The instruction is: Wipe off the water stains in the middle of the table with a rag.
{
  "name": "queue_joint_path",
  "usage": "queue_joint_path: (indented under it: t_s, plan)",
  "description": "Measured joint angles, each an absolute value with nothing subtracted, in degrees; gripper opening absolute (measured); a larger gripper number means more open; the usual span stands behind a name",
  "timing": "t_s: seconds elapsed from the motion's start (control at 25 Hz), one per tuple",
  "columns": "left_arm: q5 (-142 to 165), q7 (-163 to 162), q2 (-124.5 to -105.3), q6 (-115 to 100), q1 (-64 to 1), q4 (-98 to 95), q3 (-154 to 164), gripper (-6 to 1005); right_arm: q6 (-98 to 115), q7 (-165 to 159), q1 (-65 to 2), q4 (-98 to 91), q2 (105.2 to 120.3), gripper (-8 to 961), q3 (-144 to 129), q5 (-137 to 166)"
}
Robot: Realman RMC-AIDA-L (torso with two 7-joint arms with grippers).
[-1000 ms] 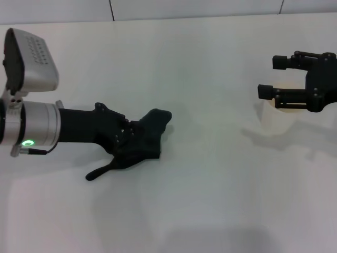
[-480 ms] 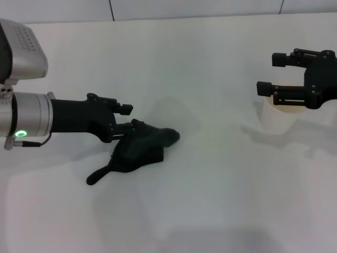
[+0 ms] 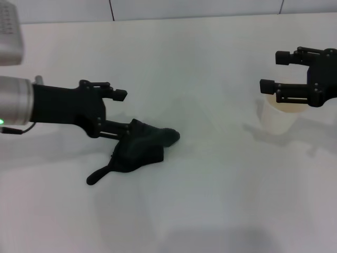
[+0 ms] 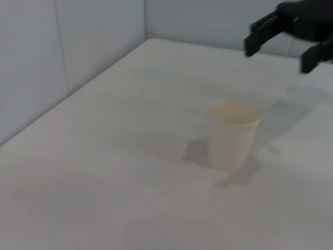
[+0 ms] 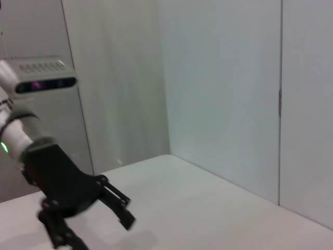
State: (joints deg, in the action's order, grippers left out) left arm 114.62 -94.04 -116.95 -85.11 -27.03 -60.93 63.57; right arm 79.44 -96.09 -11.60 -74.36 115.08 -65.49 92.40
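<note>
Head view: left gripper (image 3: 122,112) is opening, letting go of rag (image 3: 141,148) on counter (image 3: 210,190); wiping is seemingly ending; right gripper (image 3: 275,71) is hovering apart.

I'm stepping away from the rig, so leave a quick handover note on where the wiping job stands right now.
Left gripper: open, off the rag, lower finger by its edge.
Right gripper: open, idle above the paper cup on the table's right side.
Rag: crumpled mid-table, tail corner pointing toward the robot.
Done: no water stains visible on the bare surface; under the rag cannot be seen.
Left: probably lift the rag, check beneath, wipe again if needed.
</note>
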Motion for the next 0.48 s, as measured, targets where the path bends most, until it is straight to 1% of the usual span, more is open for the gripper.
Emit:
queue_joint_path:
  t_s: [0.2,0.32,0.48]
  plan:
    - [114.25,-91.19,-117.07,-95.8,-26.84,-61.19,54.74,859,79.46,-96.06,-11.6,-74.41,114.99,782,-65.43,92.7]
    - [112.7,-89.37,-116.92,-101.64,-26.36,-61.1,50.12,856,79.6,-96.06,-11.73,-74.41,114.96,782,-65.36,93.22]
    - [110.86,-88.0,-116.01,-106.89,-26.13,-60.18,47.08,854,79.61,-96.07,-11.8,-74.4,114.96,782,-65.37,94.0]
